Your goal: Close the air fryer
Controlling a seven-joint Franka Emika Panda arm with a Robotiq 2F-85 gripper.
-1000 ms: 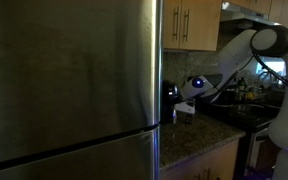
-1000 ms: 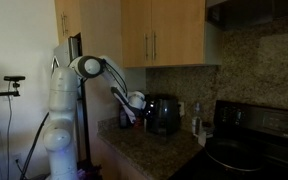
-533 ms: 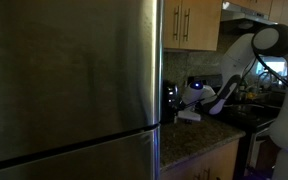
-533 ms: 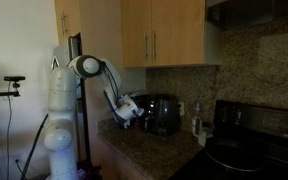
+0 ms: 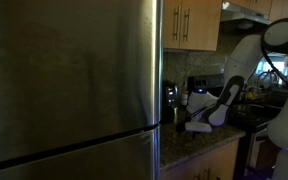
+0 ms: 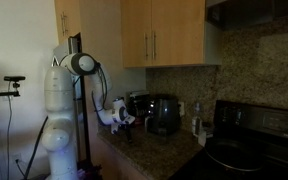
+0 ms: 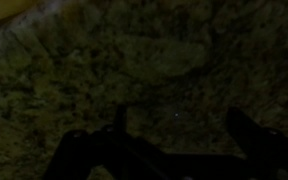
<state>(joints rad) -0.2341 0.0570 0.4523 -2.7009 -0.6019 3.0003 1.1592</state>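
Fingers of the hand stand apart and hold nothing over the dim speckled counter, the wrist view shows. In an exterior view the hand hangs low above the counter's near end, well apart from the air fryer, which sits further back against the wall beneath the wooden cabinets. The fryer's front appears flush, with nothing jutting out. The closing therefore looks done, though the dim light leaves that uncertain. Little seems left beyond drawing the arm clear.
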